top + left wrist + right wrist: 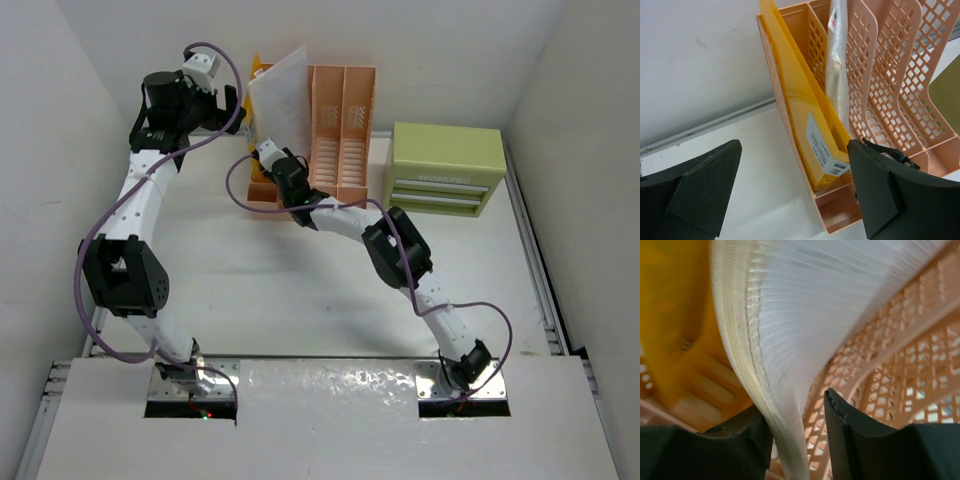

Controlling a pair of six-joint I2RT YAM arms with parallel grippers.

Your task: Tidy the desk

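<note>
Here the left gripper [793,145] is spread wide, while the right gripper [794,402] flanks a white pouch [790,315], pinching or not unclear.

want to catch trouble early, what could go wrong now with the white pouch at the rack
1. The right pincer flanks the white pouch near one edge, a sliver of gap showing; the bowed pouch may slip or buckle.
2. It leans toward the yellow folder and could snag the lattice of the peach rack.
3. The open left pincer sits close by; the arms might bump.
</note>
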